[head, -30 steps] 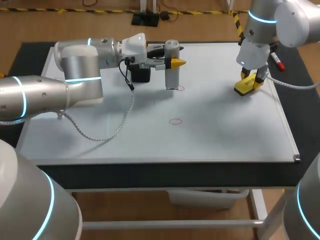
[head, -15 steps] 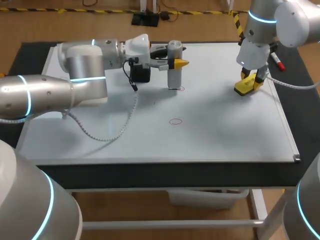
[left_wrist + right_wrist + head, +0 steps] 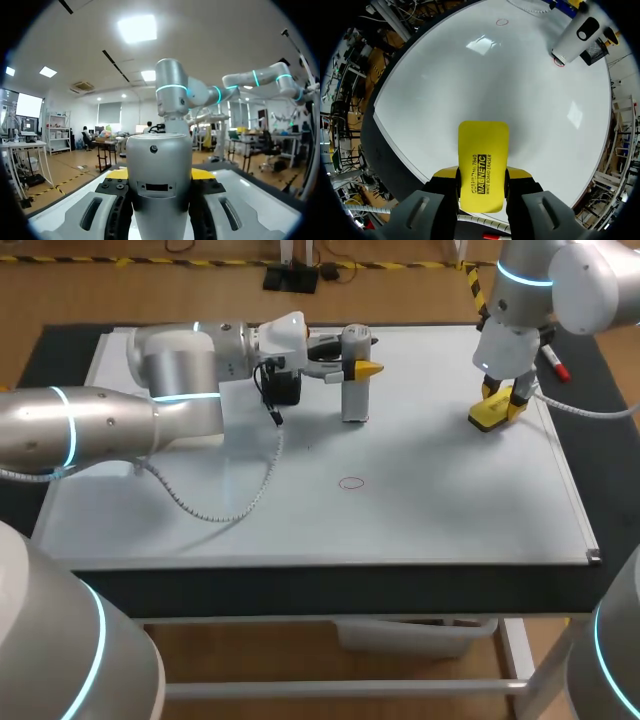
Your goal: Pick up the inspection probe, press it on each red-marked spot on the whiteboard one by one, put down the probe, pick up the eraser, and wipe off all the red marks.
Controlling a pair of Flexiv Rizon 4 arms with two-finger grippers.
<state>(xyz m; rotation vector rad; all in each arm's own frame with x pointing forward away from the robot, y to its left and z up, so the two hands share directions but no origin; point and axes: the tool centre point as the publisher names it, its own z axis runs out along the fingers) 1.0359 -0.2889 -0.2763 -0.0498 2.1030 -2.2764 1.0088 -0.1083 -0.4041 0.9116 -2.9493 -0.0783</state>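
Where the left arm ends: the left hand is pinched on the inspection probe, with a yellow tip pressed to each side of its grey body.
Inspection probe: held upright at the far middle of the whiteboard, its foot set down on the surface.
Mark under the probe: a sliver of a red mark is seen at the probe's foot in the right wrist view.
Black mesh holder: stood on the whiteboard just beside the probe, behind the left hand.
Open mark: a red circle is drawn near the middle of the whiteboard, apart from the probe and uncovered.
Right hand: closed on the yellow eraser, which is gripped from both sides.
Eraser: held low at the whiteboard's right side; contact with the surface cannot be told.
Red marker: laid at the whiteboard's far right edge, beyond the right hand.
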